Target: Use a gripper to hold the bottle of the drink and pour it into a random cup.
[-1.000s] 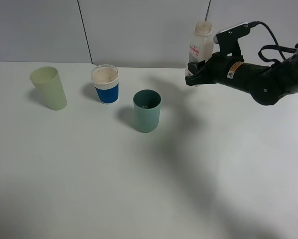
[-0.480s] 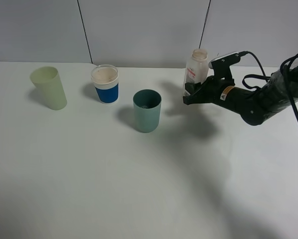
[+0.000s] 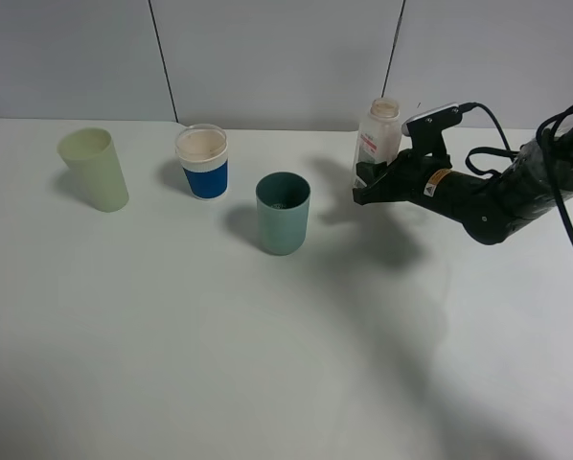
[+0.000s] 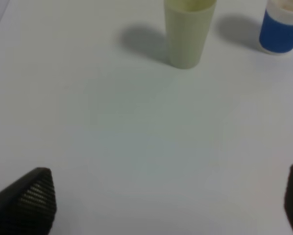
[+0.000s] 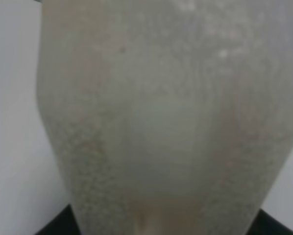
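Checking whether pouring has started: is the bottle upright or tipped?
Upright. In the high view the bottle stands with its neck pointing up, held by the right gripper, well right of the teal cup.

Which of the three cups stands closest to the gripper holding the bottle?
The teal-green cup: it stands nearest the right gripper; the blue-and-white cup and pale yellow-green cup stand farther left.

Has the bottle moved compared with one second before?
Yes. The bottle, held by the right gripper, has come down and slightly left toward the table; judged against the teal cup, its top now sits lower in the high view.
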{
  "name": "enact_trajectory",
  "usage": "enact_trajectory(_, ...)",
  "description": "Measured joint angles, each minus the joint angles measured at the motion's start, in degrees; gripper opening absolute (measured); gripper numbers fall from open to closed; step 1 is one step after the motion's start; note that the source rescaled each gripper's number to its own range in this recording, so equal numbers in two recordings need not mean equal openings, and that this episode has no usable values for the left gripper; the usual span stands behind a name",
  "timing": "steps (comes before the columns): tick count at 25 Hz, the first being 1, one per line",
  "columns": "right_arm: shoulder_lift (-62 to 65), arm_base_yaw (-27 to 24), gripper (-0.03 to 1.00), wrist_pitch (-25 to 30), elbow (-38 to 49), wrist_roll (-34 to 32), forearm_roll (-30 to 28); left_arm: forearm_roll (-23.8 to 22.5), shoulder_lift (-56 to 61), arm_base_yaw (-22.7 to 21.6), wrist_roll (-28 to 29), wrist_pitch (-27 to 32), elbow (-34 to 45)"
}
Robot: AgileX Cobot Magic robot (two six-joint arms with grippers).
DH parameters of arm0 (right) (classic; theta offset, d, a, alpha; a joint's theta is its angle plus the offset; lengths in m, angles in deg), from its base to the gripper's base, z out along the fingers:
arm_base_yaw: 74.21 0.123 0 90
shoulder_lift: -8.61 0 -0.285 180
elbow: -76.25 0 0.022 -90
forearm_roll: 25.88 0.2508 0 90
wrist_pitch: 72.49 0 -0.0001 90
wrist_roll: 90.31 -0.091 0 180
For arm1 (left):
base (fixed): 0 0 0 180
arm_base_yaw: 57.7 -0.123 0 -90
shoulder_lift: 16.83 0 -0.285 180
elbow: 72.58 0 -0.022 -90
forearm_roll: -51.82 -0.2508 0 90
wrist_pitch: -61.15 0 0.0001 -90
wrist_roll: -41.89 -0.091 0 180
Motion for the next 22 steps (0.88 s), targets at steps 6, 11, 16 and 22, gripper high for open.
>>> enact_trajectory(6,-0.1,0.0,0.48,0.1,0.0,-3.0,-0.3,0.0,0.0,0.0,0.0,0.0,0.0)
enact_trajectory(11,-0.1,0.0,0.94,0.1,0.0,-4.1,-0.4,0.0,0.0,0.0,0.0,0.0,0.0)
enact_trajectory(16,0.5,0.0,1.00,1.9,0.0,-4.5,-1.6,0.0,0.0,0.0,0.0,0.0,0.0)
enact_trajectory(22,7.7,0.0,1.00,11.9,0.1,-7.1,-5.0,0.0,0.0,0.0,0.0,0.0,0.0)
